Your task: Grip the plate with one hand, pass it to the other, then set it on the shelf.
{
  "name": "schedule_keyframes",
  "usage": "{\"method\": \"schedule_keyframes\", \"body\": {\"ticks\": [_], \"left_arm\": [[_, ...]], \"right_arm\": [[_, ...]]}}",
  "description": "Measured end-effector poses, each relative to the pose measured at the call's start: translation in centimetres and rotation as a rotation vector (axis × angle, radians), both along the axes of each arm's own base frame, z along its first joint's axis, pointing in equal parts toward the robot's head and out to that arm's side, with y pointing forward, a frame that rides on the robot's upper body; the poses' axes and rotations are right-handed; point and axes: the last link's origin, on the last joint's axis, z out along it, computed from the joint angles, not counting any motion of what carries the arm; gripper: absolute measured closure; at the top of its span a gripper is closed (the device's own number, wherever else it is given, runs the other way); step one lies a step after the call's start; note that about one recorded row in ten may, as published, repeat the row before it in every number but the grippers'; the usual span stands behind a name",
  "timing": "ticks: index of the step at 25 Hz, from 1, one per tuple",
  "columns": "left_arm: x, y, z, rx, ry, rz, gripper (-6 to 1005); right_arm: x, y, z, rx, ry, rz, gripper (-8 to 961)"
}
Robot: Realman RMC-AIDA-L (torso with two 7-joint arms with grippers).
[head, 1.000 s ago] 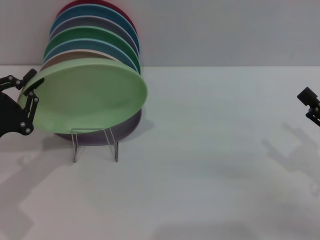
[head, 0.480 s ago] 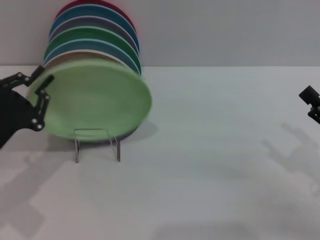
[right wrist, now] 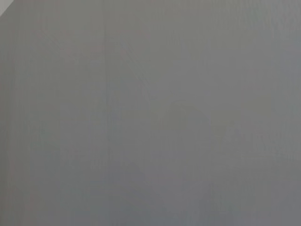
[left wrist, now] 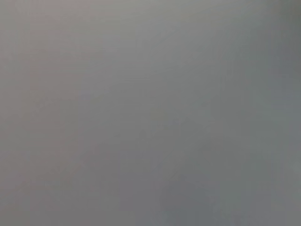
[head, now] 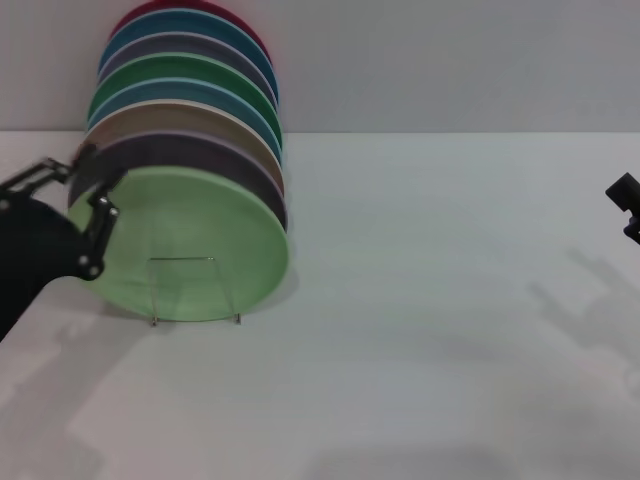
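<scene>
One pale green plate stood in the shelf at frame left, my left gripper opening at its rim. Releasing seemed under way; my right gripper, fingers unreadable, idled at the right edge.

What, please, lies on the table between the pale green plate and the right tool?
Only bare white table, seen in the head view, between the pale green plate and the right tool.

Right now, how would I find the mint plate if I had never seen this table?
Look at the row of colored plates standing at the table's back left. The mint plate is the frontmost, behind the wire rack, with the left gripper at its edge. It alone is pale green.
</scene>
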Motion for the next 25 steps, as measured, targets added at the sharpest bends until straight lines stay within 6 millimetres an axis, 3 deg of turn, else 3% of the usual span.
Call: {"method": "schedule_keyframes", "body": {"ticks": [6, 12, 15, 20, 25], "left_arm": [[1.6, -3.4, -0.6, 0.197, -0.069, -0.071, 768], [2.1, -5.0, -1.0, 0.233, -0.089, -0.092, 591], [2.0, -5.5, -0.9, 0.241, -0.101, -0.09, 368], [1.9, -6.8, -0.2, 0.282, -0.138, -0.103, 217], [1.2, -8.7, 0.6, 0.344, -0.169, -0.081, 217]], "right_arm": [[0.6, -0.3, 0.1, 0.085, -0.024, -0.031, 144], [0.9, -0.1, 0.5, 0.152, 0.012, -0.065, 144], [1.2, 0.1, 0.4, 0.185, 0.028, -0.096, 144], [1.5, 0.5, 0.1, 0.19, 0.001, -0.123, 144], [1.9, 0.4, 0.2, 0.247, 0.016, -0.154, 144]]}}
